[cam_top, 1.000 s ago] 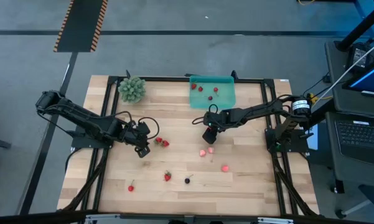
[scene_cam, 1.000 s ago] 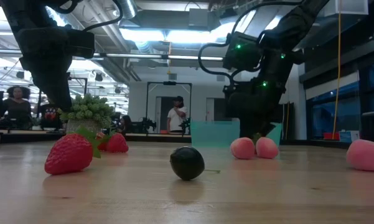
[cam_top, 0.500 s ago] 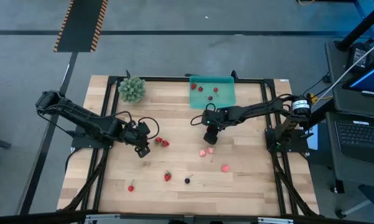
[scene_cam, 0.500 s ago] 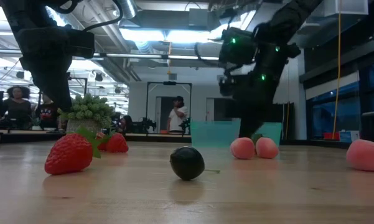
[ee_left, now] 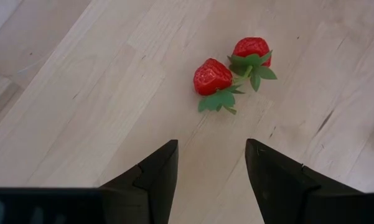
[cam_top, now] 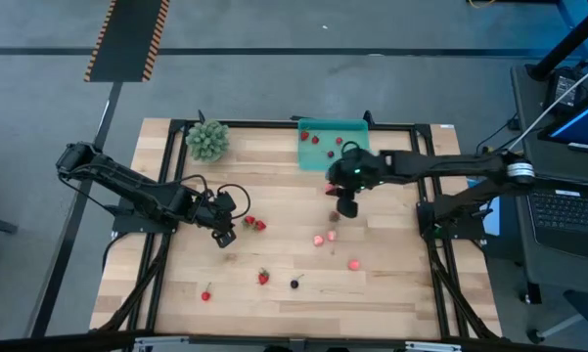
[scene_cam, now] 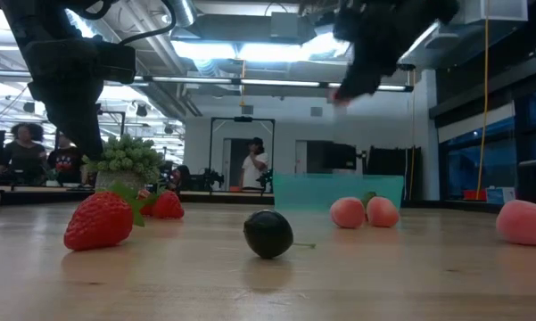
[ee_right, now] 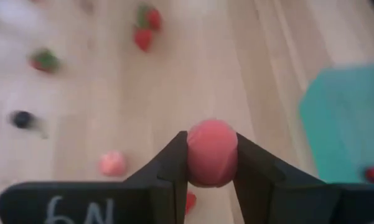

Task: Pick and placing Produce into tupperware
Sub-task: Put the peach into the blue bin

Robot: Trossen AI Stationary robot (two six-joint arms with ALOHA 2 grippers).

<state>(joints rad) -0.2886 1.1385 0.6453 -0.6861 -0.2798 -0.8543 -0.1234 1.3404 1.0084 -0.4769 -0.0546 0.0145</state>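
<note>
pink fruit point(ee_right: 211, 152) | teal tray point(cam_top: 354, 149) | red strawberries point(ee_left: 213, 76)

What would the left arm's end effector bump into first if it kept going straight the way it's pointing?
Most likely the nearer of two strawberries lying just ahead of the open left end effector, slightly off its centre line; the second strawberry sits right behind it. Depth is hard to judge, so it might graze the table first.

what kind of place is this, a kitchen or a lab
Most likely a robotics lab or workshop, not a kitchen: a wooden table in a metal frame, exposed ceiling ducts, and people standing in an open workspace behind.
</note>
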